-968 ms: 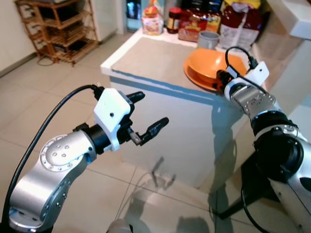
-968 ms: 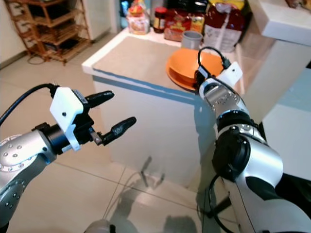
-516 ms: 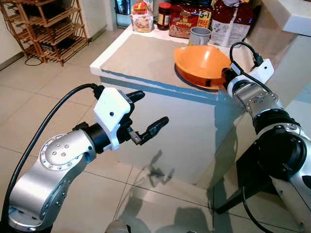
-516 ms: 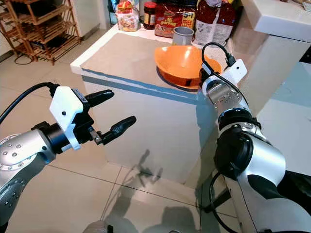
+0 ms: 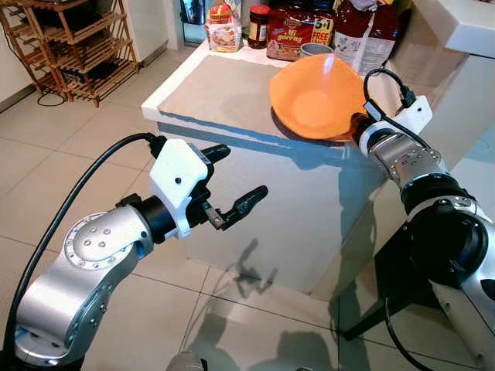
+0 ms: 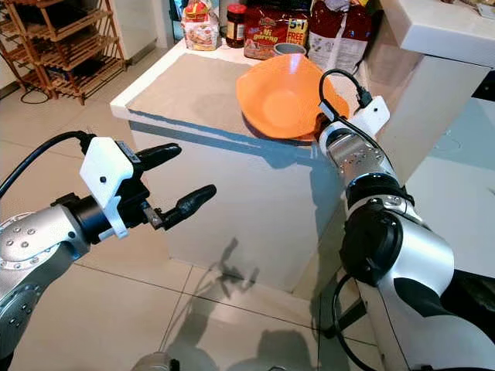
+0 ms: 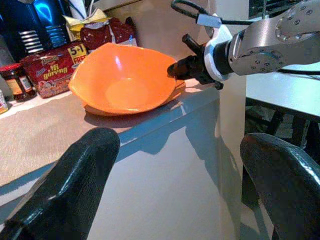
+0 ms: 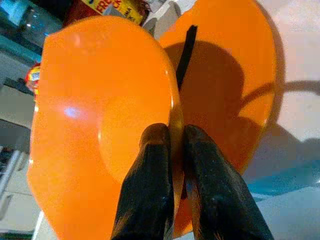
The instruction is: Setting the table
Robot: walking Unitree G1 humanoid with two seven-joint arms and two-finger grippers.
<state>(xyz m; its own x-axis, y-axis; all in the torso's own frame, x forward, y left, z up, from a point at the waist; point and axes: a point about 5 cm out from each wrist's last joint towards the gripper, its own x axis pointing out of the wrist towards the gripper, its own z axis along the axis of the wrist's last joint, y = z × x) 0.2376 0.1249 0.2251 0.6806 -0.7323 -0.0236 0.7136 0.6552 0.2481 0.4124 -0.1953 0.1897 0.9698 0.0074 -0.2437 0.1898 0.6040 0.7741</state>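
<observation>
The orange bowl (image 5: 315, 97) has tipped up off the plate since a moment ago and now stands tilted on its edge, its hollow facing the robot. The right gripper (image 8: 172, 145) pinches the bowl's rim between its two black fingers, above the orange plate (image 8: 240, 85) that lies flat on the counter (image 5: 224, 93). The left gripper (image 5: 232, 182) hangs in the air before the counter, fingers spread apart. Food packets (image 6: 274, 35) and a jar (image 5: 259, 25) stand at the back.
</observation>
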